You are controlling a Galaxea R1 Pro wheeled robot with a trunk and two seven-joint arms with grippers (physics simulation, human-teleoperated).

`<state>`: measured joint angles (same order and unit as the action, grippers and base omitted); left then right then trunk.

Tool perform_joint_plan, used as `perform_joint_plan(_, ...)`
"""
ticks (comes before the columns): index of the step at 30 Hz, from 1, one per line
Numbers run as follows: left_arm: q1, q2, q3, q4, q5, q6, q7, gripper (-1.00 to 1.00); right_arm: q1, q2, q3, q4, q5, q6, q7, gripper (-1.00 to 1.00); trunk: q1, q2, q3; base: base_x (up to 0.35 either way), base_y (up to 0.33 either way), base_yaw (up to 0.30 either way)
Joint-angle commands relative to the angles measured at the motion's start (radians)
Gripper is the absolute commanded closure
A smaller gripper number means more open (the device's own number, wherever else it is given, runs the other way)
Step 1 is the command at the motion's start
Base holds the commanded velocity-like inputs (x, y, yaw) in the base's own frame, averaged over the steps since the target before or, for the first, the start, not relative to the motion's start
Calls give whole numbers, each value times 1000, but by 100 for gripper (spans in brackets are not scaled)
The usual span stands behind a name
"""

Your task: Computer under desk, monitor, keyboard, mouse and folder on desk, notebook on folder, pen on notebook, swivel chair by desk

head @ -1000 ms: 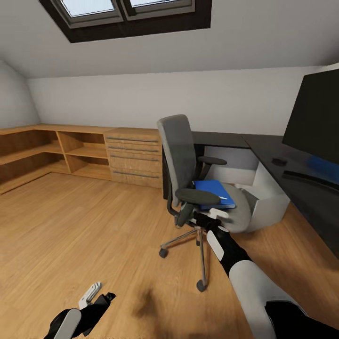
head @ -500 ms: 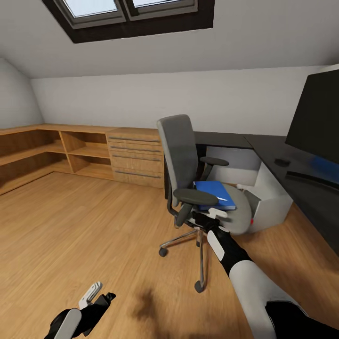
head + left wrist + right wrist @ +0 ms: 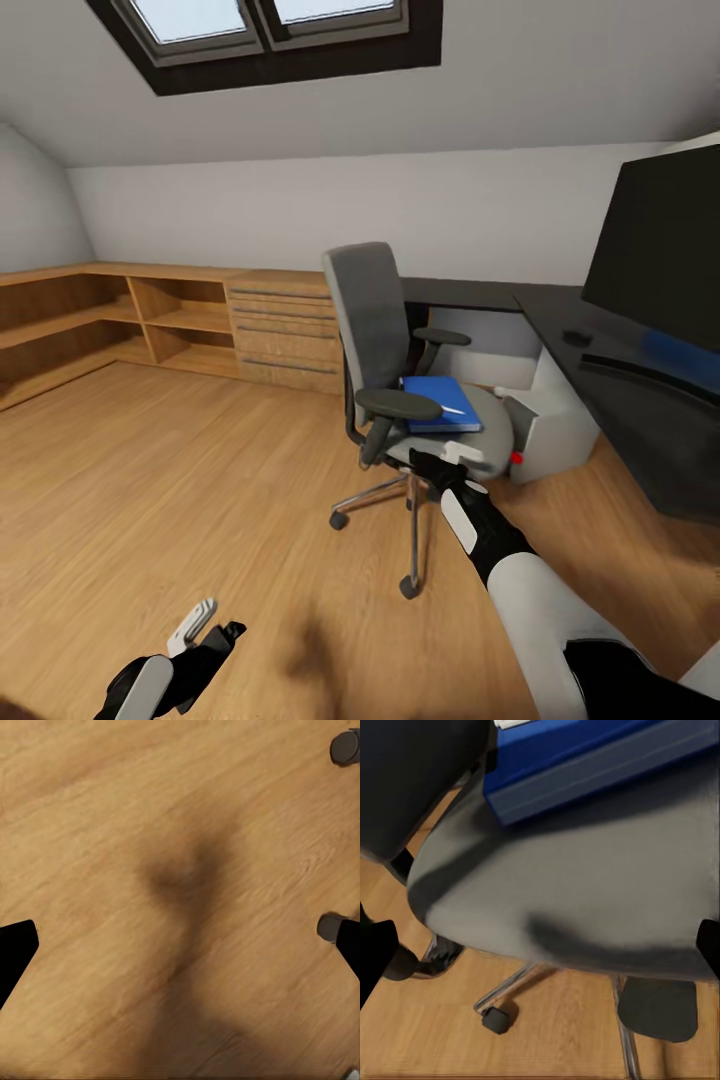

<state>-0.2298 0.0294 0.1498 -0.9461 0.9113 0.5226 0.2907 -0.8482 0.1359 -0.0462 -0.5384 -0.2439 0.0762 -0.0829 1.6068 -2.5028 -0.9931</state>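
Blue and flat, the folder (image 3: 440, 401) lies on the grey seat of the swivel chair (image 3: 375, 320), with its long edge near the seat's front, so it is easy to reach from where the robot stands. A thin pale stick rests on top of it; it may be the pen, but it is too small to be sure. The right gripper (image 3: 452, 458) is held out low, just at the front edge of the seat, and in the right wrist view its two dark fingertips (image 3: 375, 952) sit wide apart with the seat and the folder (image 3: 600, 761) between and beyond them, so it is open and holds nothing. That looks like a reach set up to take the folder, which must go up on the tabletop. The chair stands just beside the desk (image 3: 640, 400), turned a bit away from it, so the carry should be short. The monitor (image 3: 665, 250) is already on the black tabletop, and the white computer (image 3: 550, 420) sits on the floor under it. The left gripper (image 3: 205, 625) hangs low over the wood floor (image 3: 180, 870), out of the way, fingers spread and empty.
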Motion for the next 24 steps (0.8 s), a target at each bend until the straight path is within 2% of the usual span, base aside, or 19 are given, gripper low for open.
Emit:
perform_joint_plan(1, 0, 0, 1, -2, 11, 4, 9, -100, 0, 1, -2, -2, -6, 4, -2, -100, 0, 0, -1, -113, -62, 0)
perform_joint_plan(10, 0, 0, 1, -2, 11, 4, 8, -100, 0, 0, -3, -3, -5, -3, -5, -100, 0, 0, -1, -44, -24, -39)
perform_joint_plan(24, 0, 0, 1, -2, 10, 4, 8, -100, 6, -4, -15, -42, -6, -5, -14, -100, 0, 0, -1, -4, -2, -214)
